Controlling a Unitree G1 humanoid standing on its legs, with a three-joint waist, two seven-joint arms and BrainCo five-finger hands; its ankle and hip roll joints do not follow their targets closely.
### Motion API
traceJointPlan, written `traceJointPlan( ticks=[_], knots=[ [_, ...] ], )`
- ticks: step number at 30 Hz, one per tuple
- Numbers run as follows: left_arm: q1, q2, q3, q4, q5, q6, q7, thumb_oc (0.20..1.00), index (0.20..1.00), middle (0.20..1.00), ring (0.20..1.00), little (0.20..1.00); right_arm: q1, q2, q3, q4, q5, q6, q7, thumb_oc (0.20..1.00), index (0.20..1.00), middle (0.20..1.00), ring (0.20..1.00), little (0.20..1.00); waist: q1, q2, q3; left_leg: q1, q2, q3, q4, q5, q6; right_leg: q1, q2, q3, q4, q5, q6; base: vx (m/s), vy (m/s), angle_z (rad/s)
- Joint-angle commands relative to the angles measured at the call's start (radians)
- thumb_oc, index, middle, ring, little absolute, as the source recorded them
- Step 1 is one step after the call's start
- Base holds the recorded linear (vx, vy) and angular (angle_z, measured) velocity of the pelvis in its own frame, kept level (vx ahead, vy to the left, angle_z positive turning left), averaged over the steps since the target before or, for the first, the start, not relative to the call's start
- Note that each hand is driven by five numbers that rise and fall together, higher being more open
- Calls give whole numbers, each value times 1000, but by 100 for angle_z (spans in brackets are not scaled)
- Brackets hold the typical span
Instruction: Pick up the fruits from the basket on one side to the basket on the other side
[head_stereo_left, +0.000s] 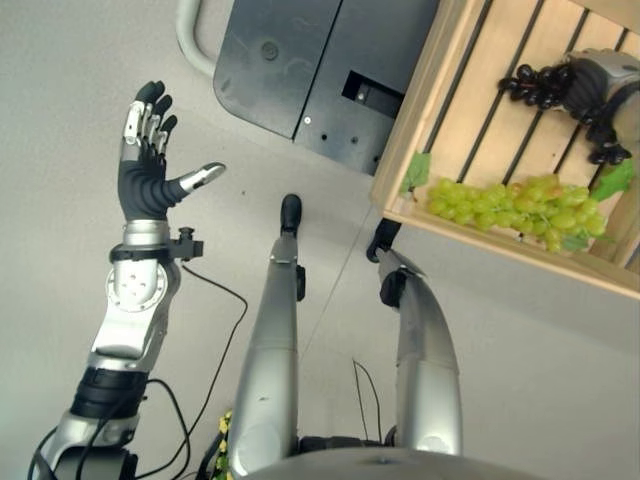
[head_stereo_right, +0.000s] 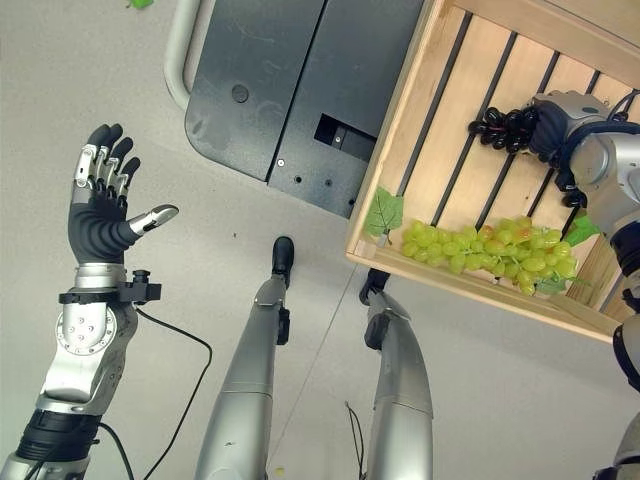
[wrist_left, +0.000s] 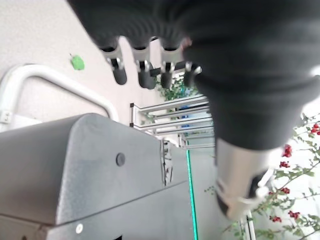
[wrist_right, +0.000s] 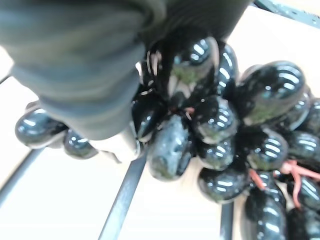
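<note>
Left eye view, black grapes (wrist_right: 210, 140) clutched by right hand (head_stereo_right: 560, 125) over slatted wooden crate (head_stereo_right: 470, 110), green grapes (head_stereo_right: 490, 257) along crate's near edge, left hand (head_stereo_left: 148, 160) raised, fingers spread, beside dark machine base (head_stereo_left: 300, 60).

Black grapes (head_stereo_right: 505, 126) and green grapes (head_stereo_right: 490, 252) lie inside the slatted wooden crate (head_stereo_right: 440, 130)

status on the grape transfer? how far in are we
Early. Nothing looks moved yet: the green grapes lie in the wooden crate on the robot's right. In hand: the right hand is on the black grapes inside that crate; the right wrist view shows them pressed against it, the grip itself hidden. Left: lift the black bunch, carry it across, then the green. The left hand is raised, open and empty.
</note>
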Motion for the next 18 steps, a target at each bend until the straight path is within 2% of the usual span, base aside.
traceJointPlan(
  ticks=[1, 2, 4, 5, 6, 7, 8, 9, 10, 12, 16, 18],
  knots=[
    [45, -9, 51, -89, 16, -34, -2, 1000, 1000, 1000, 1000, 1000, 15, 7, 86, 21, 44, -12, 25, 200, 200, 200, 200, 200, -21, 20, -18, 9, -32, 8, -22, -48, 20, 25, 25, -4, 12, -129, 74, -59, 9, -2],
    [38, -7, 54, -91, 17, -35, -2, 1000, 1000, 1000, 1000, 1000, 10, 5, 81, 21, 44, -12, 24, 200, 200, 200, 200, 200, -20, 20, -18, -13, -32, 14, -27, -23, 25, 6, 22, -16, 4, -106, 66, 0, 0, 0],
    [34, -9, 53, -92, 15, -34, -6, 1000, 1000, 1000, 1000, 1000, 22, 10, 61, 3, 83, -13, 32, 200, 200, 200, 200, 200, -21, 20, -18, -13, -32, 13, -29, -21, 24, 6, 21, -18, 5, -106, 65, -2, -7, 0],
    [39, -13, 51, -90, 13, -33, -8, 1000, 1000, 1000, 1000, 1000, 35, 17, 50, -3, 118, -16, 42, 200, 200, 200, 200, 200, -24, 21, -18, 11, -33, 6, -25, -44, 18, 26, 24, -7, 14, -129, 73, 48, -25, 2],
    [35, -23, 52, -93, 8, -34, -19, 1000, 1000, 1000, 1000, 1000, 87, 47, -29, -36, 284, -23, 72, 200, 200, 200, 200, 200, -31, 24, -18, 15, -33, 6, -29, -42, 19, 26, 24, -7, 15, -129, 74, 0, 0, 0],
    [29, -16, 53, -96, 8, -34, -20, 1000, 1000, 1000, 1000, 1000, 95, 42, -44, -43, 288, -21, 73, 200, 200, 200, 200, 200, -26, 20, -18, -6, -33, 12, -34, -17, 24, 9, 20, -20, 6, -105, 66, 0, 0, 0],
    [38, -17, 47, -92, -1, -35, -28, 1000, 1000, 1000, 1000, 1000, 126, 56, -76, -36, 360, -23, 82, 200, 200, 200, 200, 200, -26, 19, -18, 26, -34, 6, -28, -46, 19, 38, 23, -8, 14, -133, 74, 0, 0, 0],
    [38, -17, 49, -92, -17, -39, -45, 1000, 1000, 1000, 1000, 1000, 169, 84, -143, -53, 531, -35, 110, 200, 200, 200, 200, 200, -26, 18, -18, 39, -33, 8, -30, -47, 18, 52, 22, -12, 12, -134, 73, 60, -36, 1],
    [39, -14, 47, -92, -18, -39, -46, 1000, 1000, 1000, 1000, 1000, 176, 82, -149, -57, 535, -34, 111, 200, 200, 200, 200, 200, -23, 17, -18, 41, -33, 8, -31, -47, 18, 55, 23, -12, 11, -134, 73, 0, 0, 0],
    [35, -16, 45, -92, -29, -43, -63, 1000, 1000, 1000, 1000, 1000, 237, 124, -215, -76, 730, -42, 136, 200, 200, 200, 200, 200, -25, 17, -18, 61, -32, 10, -37, -45, 16, 76, 23, -14, 0, -131, 74, 0, 0, 0],
    [35, -3, 46, -83, -39, -47, -83, 1000, 1000, 1000, 1000, 1000, 377, 195, -320, -183, 989, -57, 168, 200, 200, 200, 200, 200, -20, 5, -18, 142, -28, 15, -77, -35, 10, 157, 26, -24, -35, -123, 78, -2, -16, 1],
    [36, -2, 45, -78, -39, -48, -85, 1000, 1000, 1000, 1000, 1000, 415, 219, -340, -212, 1026, -61, 171, 200, 200, 200, 200, 200, -18, 2, -18, 169, -26, 15, -86, -33, 9, 183, 27, -27, -41, -119, 81, 0, 0, 0]
  ],
)
